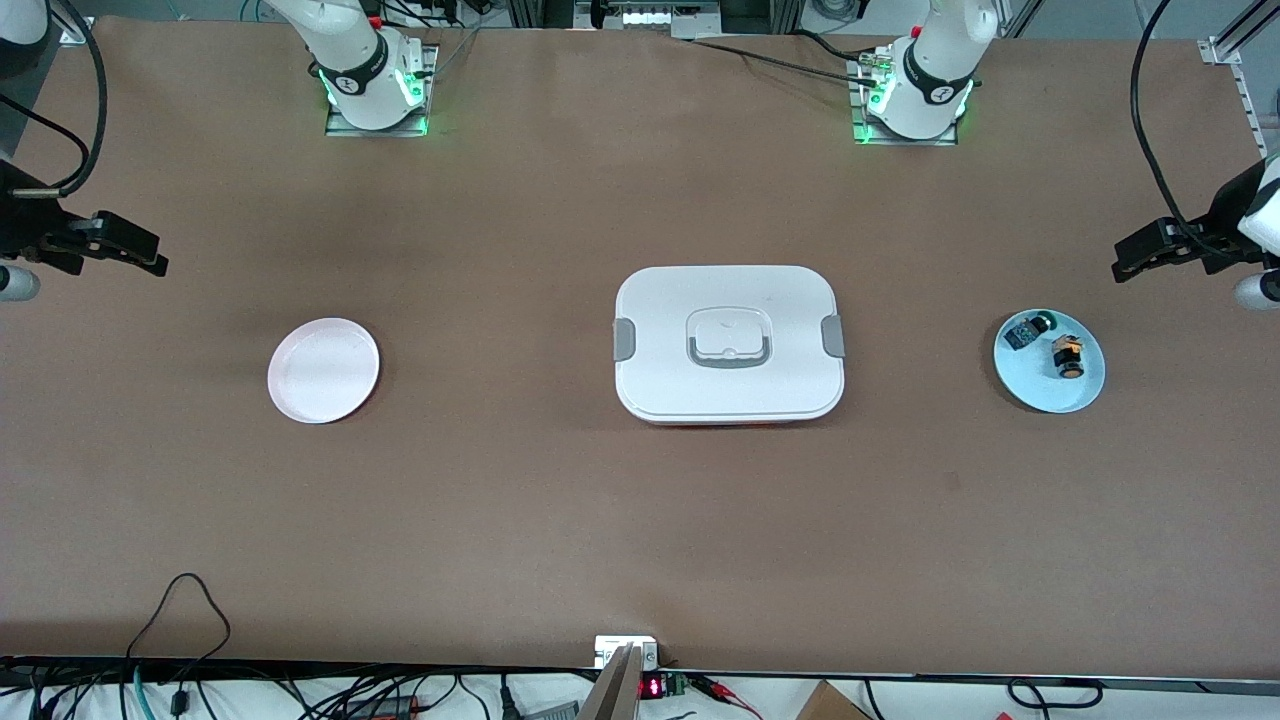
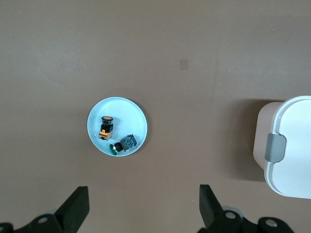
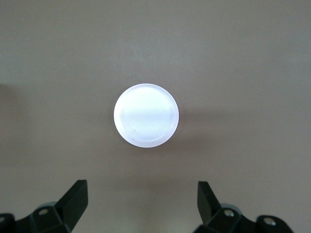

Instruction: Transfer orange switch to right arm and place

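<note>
The orange switch (image 1: 1069, 358) lies on a pale blue plate (image 1: 1040, 392) toward the left arm's end of the table, beside a small blue-black part with a green button (image 1: 1024, 332). In the left wrist view the switch (image 2: 105, 126) shows on that plate (image 2: 133, 114). My left gripper (image 1: 1135, 260) hangs open and empty high over the table's end, up from the blue plate; it also shows in the left wrist view (image 2: 143, 204). My right gripper (image 1: 130, 250) hangs open and empty over the other end; in the right wrist view (image 3: 142, 201) it is above a pale pink plate (image 3: 146, 115).
The empty pink plate (image 1: 323, 370) lies toward the right arm's end. A white lidded box (image 1: 728, 342) with grey latches sits at the table's middle; its edge shows in the left wrist view (image 2: 291, 145). Cables run along the table's near edge.
</note>
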`<state>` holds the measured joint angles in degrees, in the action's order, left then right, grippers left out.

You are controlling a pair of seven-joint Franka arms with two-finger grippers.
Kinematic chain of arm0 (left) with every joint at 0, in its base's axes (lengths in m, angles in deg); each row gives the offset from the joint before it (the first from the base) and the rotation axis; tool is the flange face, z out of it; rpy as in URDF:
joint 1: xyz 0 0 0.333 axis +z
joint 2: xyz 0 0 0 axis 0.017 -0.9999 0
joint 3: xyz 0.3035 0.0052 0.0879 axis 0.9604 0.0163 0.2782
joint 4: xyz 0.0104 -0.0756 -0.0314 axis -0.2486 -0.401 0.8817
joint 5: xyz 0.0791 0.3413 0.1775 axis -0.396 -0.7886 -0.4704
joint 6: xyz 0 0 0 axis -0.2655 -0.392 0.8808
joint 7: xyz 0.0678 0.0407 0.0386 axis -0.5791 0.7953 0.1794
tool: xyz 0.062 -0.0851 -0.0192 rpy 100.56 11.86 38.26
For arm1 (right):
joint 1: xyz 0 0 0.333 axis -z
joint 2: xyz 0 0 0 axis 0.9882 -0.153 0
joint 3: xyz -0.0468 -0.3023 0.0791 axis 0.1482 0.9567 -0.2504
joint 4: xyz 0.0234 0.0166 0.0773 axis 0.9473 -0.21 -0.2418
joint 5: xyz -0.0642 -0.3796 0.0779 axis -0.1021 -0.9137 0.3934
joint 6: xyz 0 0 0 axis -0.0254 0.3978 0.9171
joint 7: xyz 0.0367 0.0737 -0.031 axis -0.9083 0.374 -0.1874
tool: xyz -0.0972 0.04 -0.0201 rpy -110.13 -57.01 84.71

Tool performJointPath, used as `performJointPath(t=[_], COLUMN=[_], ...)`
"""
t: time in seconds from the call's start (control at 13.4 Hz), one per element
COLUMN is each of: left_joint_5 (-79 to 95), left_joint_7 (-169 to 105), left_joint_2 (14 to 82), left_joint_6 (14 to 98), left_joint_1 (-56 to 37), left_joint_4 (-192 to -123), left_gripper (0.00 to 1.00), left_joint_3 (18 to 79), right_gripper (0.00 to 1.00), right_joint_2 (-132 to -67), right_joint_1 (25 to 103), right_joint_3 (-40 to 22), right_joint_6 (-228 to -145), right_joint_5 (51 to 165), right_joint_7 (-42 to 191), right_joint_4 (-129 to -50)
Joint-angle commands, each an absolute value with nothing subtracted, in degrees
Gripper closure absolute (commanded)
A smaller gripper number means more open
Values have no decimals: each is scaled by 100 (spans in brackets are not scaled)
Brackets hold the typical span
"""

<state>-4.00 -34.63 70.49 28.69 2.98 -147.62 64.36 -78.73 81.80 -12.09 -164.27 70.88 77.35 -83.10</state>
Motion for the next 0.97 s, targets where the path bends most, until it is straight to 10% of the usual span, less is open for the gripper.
performJointPath(t=[0.0,0.9], left_joint_5=[-303,-259], left_joint_7=[-3438,-6010], left_joint_2=[6980,6832], left_joint_6=[2725,2390], left_joint_1=[289,1009], left_joint_4=[-14602,-15216], left_gripper=[0,0], left_joint_3=[6460,6522], right_gripper=[0,0], right_joint_2=[-7910,-7945], right_joint_1=[8164,8208], right_joint_3=[-1218,-1209], right_joint_6=[-16302,-16328], right_joint_5=[7060,7068], right_joint_7=[7786,7733], right_joint_4=[-8182,-8182])
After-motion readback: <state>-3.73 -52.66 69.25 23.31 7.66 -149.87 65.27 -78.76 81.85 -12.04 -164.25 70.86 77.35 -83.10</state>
